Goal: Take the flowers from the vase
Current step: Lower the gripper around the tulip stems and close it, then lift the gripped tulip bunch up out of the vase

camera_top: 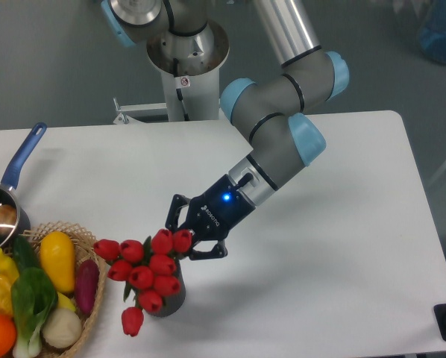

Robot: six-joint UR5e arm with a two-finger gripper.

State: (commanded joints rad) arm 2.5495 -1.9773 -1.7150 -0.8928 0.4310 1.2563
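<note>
Gripper [184,240] against flowers [145,274], table-front.

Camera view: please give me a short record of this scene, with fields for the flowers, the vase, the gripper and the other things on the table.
flowers: red tulips, bunched, in the vase, spreading wider than its mouth
vase: dark grey vase, upright, near the front table edge
gripper: gripper at the top right of the bunch, fingers around the upper buds; closure unclear
basket: wicker basket of vegetables, left of the vase
pot: blue-handled pot at the left edge
table: white table
</note>
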